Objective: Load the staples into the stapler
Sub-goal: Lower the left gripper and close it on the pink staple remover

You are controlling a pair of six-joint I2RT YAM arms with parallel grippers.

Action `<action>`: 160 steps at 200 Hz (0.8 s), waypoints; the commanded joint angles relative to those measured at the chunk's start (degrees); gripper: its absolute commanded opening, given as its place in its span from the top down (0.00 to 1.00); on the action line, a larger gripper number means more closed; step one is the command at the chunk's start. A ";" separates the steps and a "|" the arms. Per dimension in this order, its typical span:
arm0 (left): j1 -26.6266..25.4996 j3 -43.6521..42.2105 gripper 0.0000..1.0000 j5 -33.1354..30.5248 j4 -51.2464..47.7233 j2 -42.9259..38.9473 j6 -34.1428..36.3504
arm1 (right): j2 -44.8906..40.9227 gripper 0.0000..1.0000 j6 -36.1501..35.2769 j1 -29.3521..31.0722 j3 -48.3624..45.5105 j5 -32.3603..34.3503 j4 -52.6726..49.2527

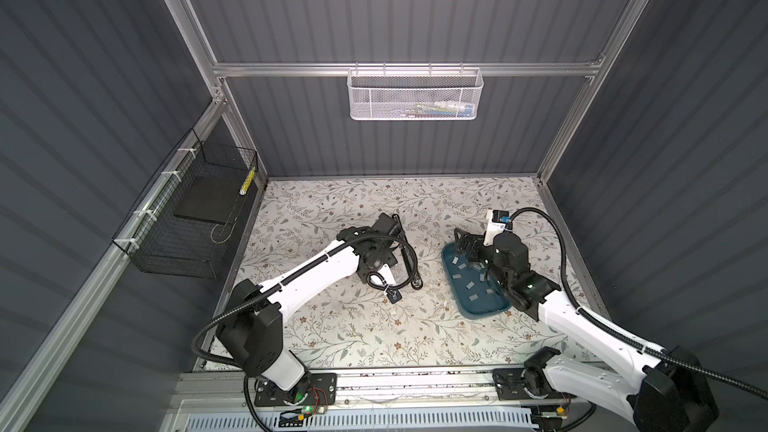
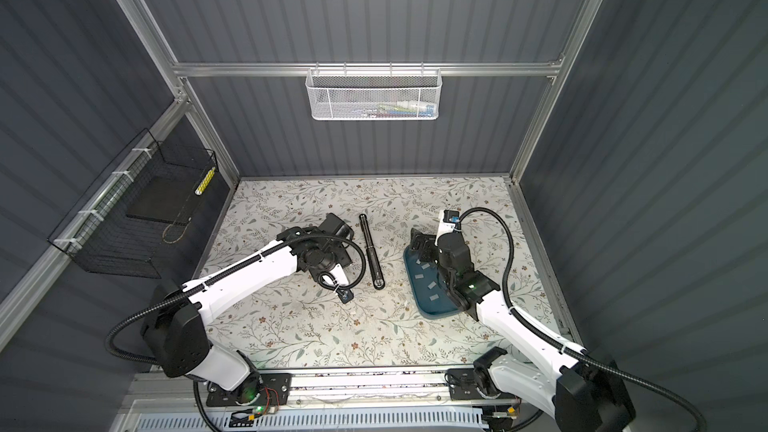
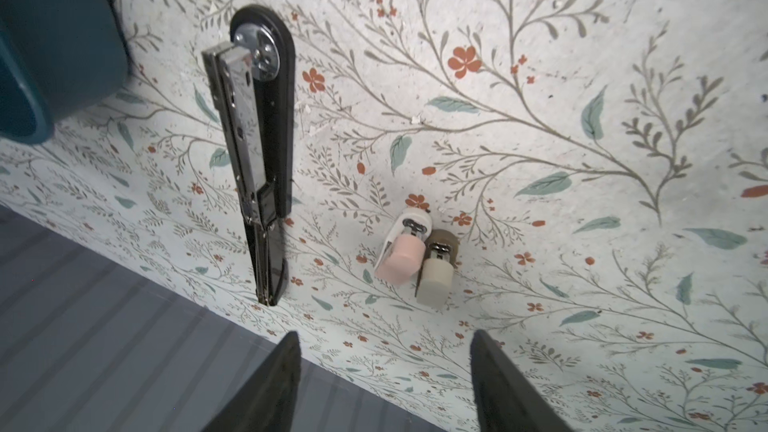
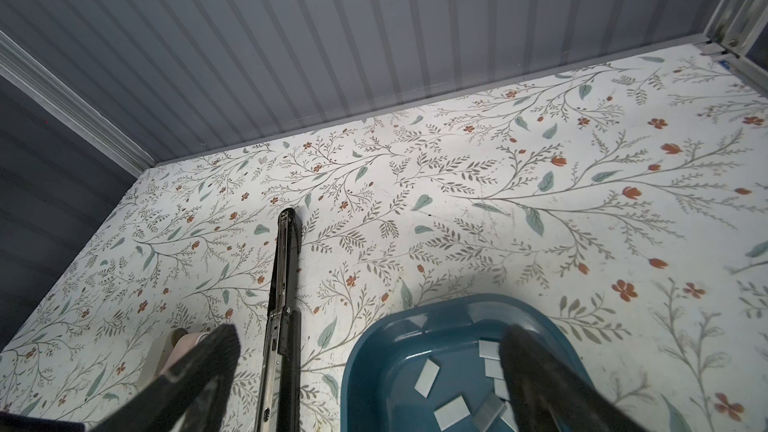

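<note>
Evidently the stapler (image 3: 253,151) lies opened flat to take staples (image 4: 451,411) from the tray (image 4: 365,371), where the right gripper (image 4: 370,334) gapes wide; the left gripper (image 3: 384,336), half-open, holds nothing.
</note>
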 commanded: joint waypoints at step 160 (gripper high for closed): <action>-2.61 -0.70 0.35 -11.02 2.07 10.36 15.91 | 1.54 0.01 0.32 -1.50 -0.67 -1.39 1.46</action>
